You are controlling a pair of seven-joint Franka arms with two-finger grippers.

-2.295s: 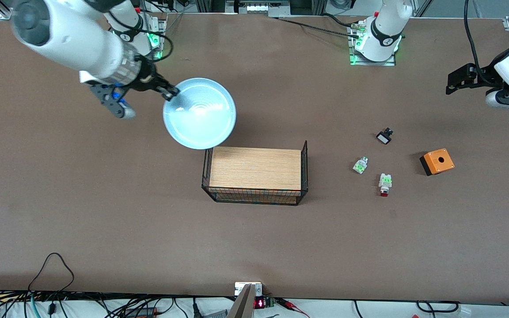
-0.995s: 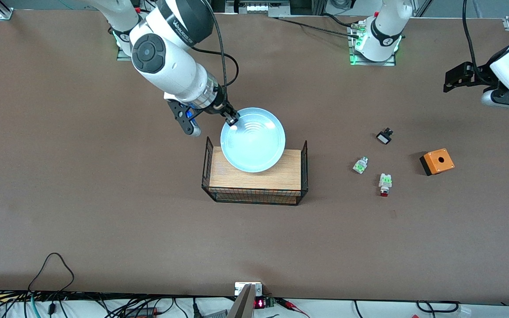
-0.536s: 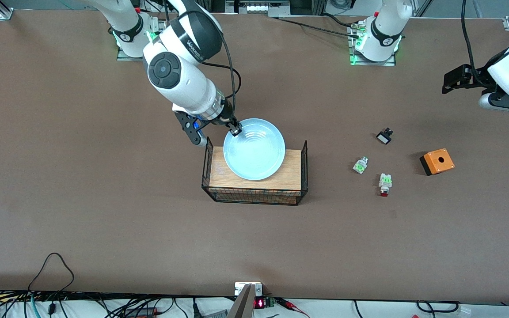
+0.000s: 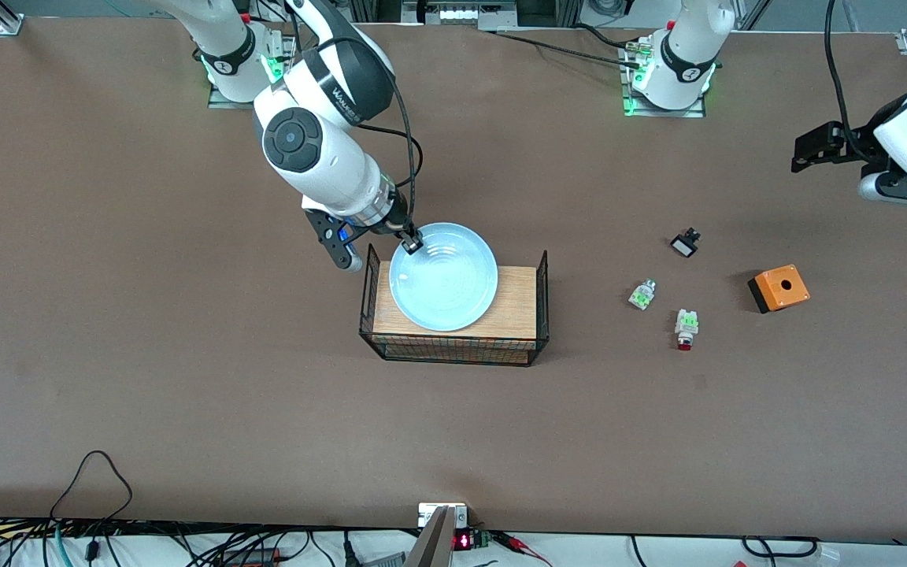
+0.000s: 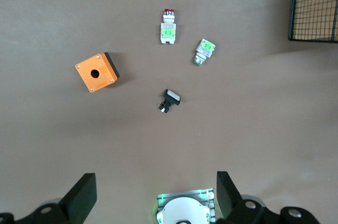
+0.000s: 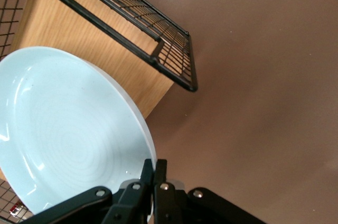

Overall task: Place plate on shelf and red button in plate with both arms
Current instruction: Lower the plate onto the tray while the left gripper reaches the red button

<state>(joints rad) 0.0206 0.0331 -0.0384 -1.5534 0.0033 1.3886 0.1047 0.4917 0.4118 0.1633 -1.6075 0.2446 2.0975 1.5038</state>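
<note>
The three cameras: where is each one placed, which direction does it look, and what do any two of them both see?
Front view: high across the table, facing both bases; shows the right gripper shut on the plate over the wooden tray.
Left wrist view: looks down past the open left gripper at the red button and orange box.
Right wrist view: looks along the right gripper's fingers at the plate.
Shared: front and right wrist show plate and tray.

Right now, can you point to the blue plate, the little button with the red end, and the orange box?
plate (image 4: 443,279): front view, middle of its pale blue bowl.
red button (image 4: 686,327): front view, its whitish body just above the red cap.
orange box (image 4: 780,287): front view, top face beside the hole.
</note>
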